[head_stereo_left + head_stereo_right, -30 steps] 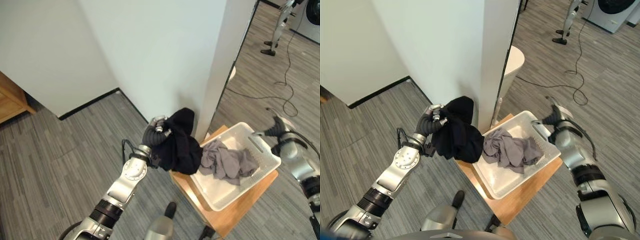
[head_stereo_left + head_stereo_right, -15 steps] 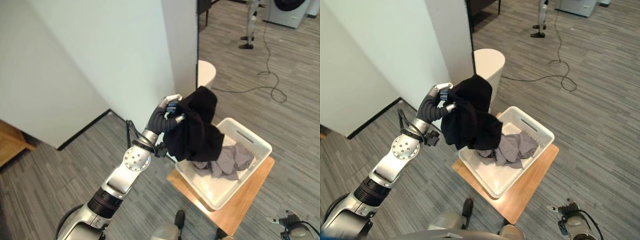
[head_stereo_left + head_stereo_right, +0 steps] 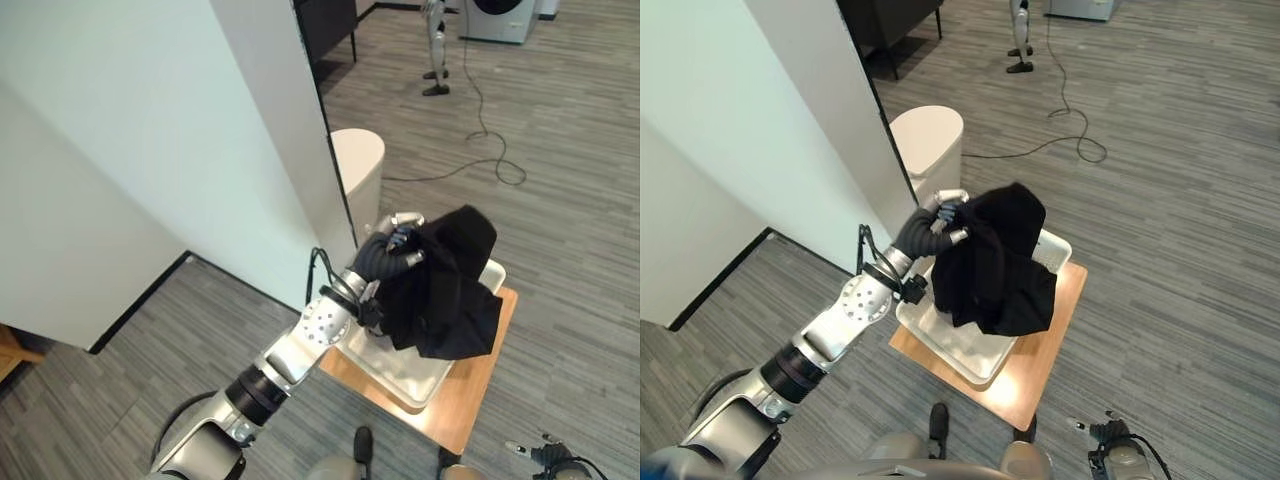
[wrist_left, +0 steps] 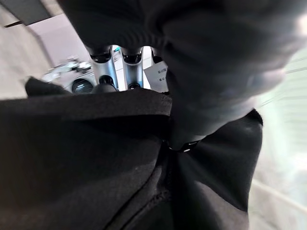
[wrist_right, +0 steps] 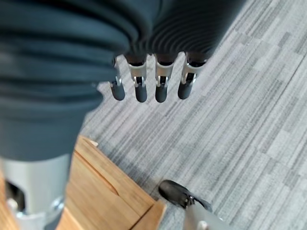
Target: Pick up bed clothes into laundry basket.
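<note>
Left robot hand [image 3: 388, 256] curled tight round black garment [image 3: 445, 285], bunched cloth hanging beside and below it, over white laundry basket [image 3: 958, 344] on small wooden desk [image 3: 468, 400]. Right robot hand [image 5: 152, 81] low, relaxed, holding nothing.

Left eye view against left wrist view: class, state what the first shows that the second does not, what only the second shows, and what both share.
Left eye view alone: the white laundry basket on a wooden stool, a white bin by the wall, and the black garment hanging over the basket. Left wrist view alone: a close look at the fingers curled over the cloth's edge. Both: the left hand shut on the black garment. The right hand hangs open over the floor.
</note>
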